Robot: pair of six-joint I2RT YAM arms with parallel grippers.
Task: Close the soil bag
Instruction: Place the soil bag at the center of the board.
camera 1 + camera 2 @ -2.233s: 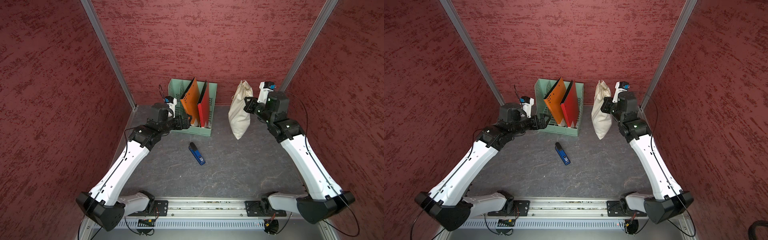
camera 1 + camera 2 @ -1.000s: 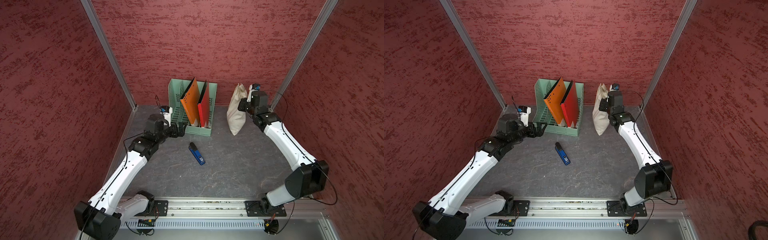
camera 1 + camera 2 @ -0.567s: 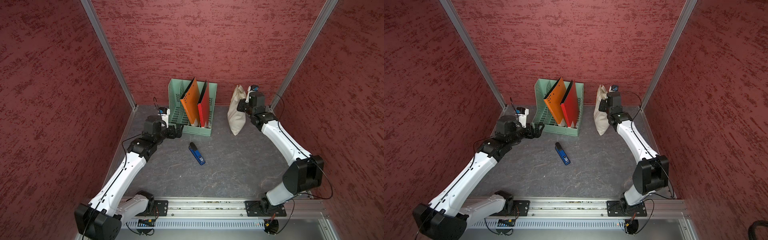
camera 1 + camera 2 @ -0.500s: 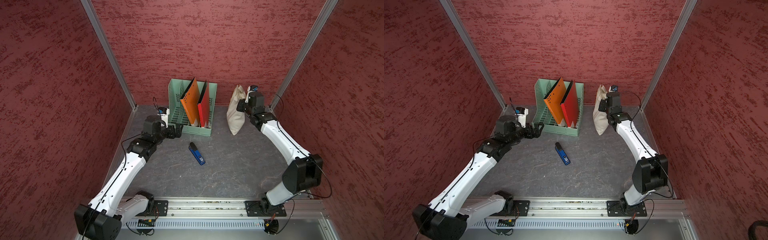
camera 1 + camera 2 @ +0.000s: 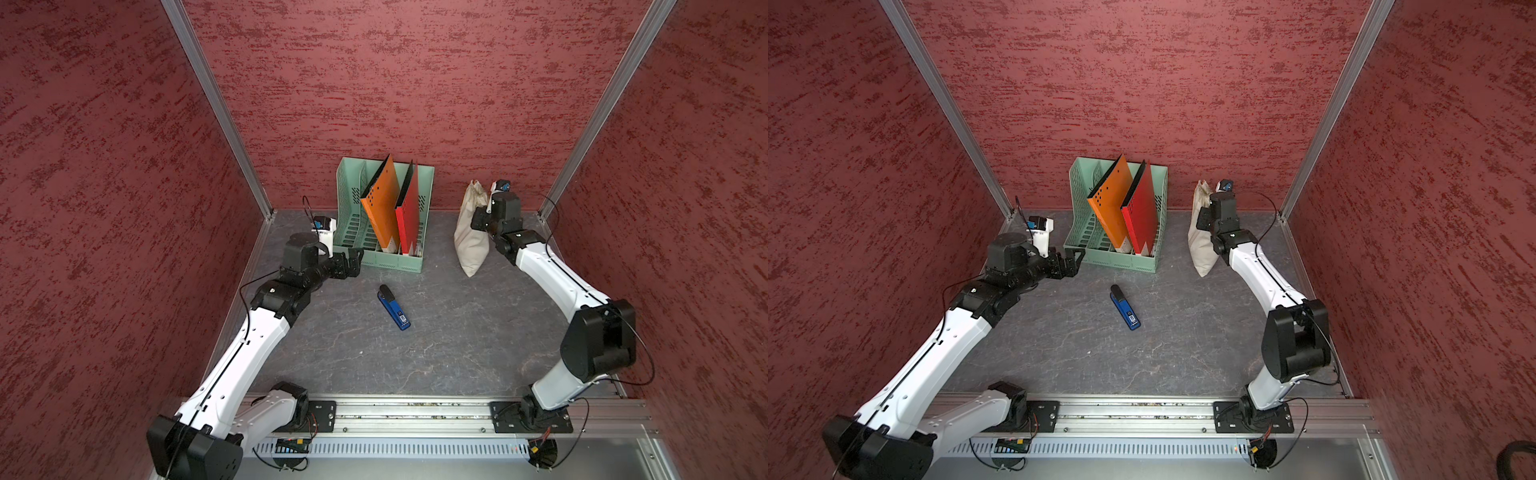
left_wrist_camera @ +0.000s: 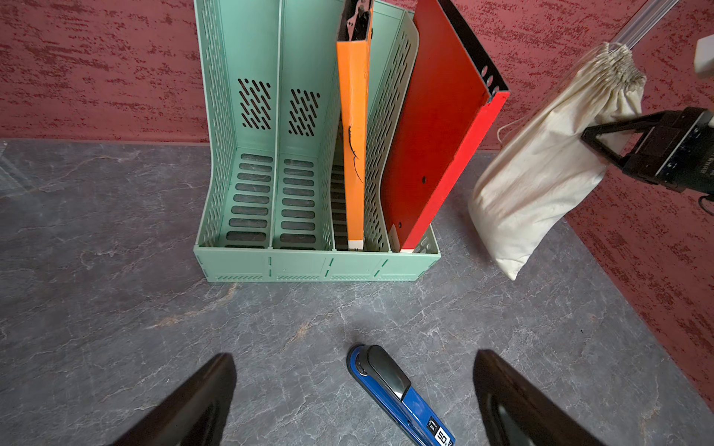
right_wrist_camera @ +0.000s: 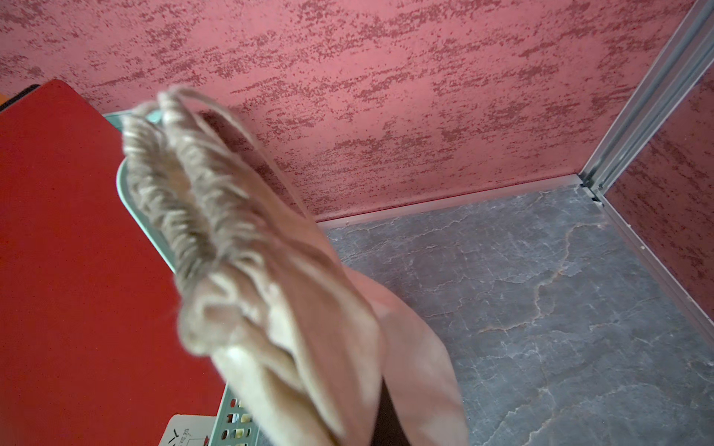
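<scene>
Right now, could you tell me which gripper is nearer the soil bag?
Right: the right gripper is clamped on the soil bag. The left gripper hovers open by the file rack.

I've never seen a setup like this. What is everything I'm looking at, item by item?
soil bag: one, cream cloth, back right of the table, tilted, neck gathered
file rack: one, mint green, back middle of the table
orange folder: one, orange, leaning in the rack
red folder: one, red, leaning in the rack beside the orange one
stapler: one, blue with black top, lying in front of the rack
table: one, grey marbled
walls: three, dark red, around the table
left gripper: one, black, open and empty, by the rack's front corner
right gripper: one, black, shut on the soil bag's side
</scene>
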